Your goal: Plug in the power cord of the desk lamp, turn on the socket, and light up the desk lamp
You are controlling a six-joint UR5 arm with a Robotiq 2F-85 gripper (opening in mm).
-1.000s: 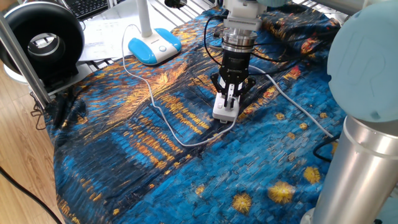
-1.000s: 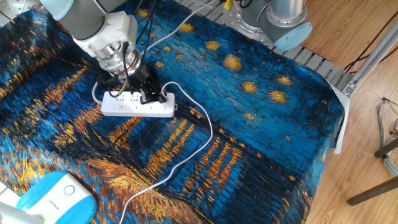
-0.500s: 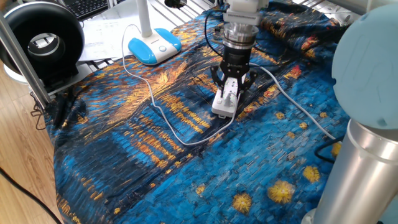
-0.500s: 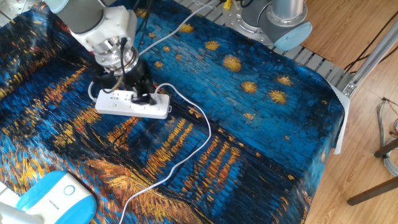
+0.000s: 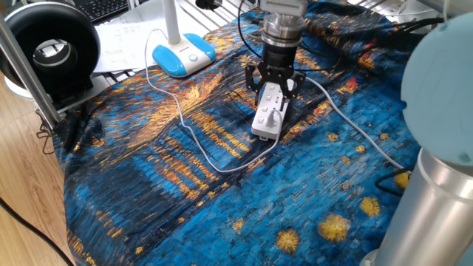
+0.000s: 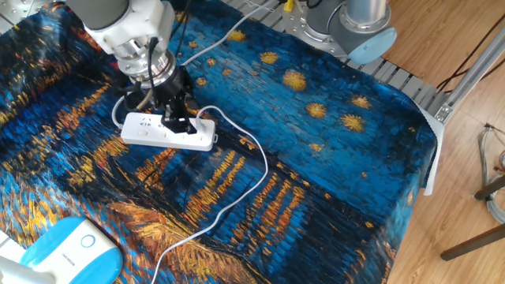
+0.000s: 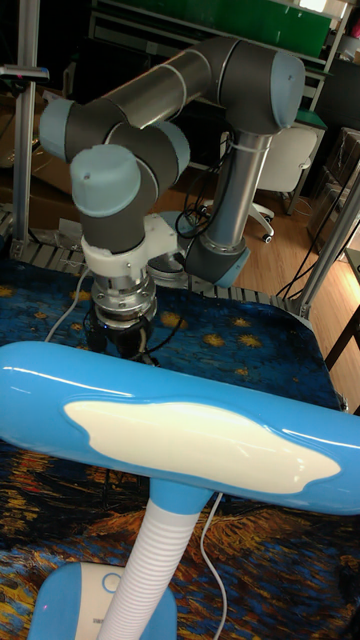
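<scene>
Hand higher over socket

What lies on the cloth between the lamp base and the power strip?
In one fixed view, only the thin white power cord crosses the cloth between the lamp base and the power strip.

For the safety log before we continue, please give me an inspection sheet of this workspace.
Surface: table covered with a blue and orange painted-pattern cloth.
Job's things: socket lies flat mid-table; desk lamp stands at the edge, head not glowing.
Clutter: black ring-shaped device, papers beside the lamp.
Grippers: pincer low over the socket's middle, fingers spread.
Cables: power cord runs from lamp to socket; thicker strip cable trails off the table.
Surroundings: wooden floor, metal frame posts.
</scene>
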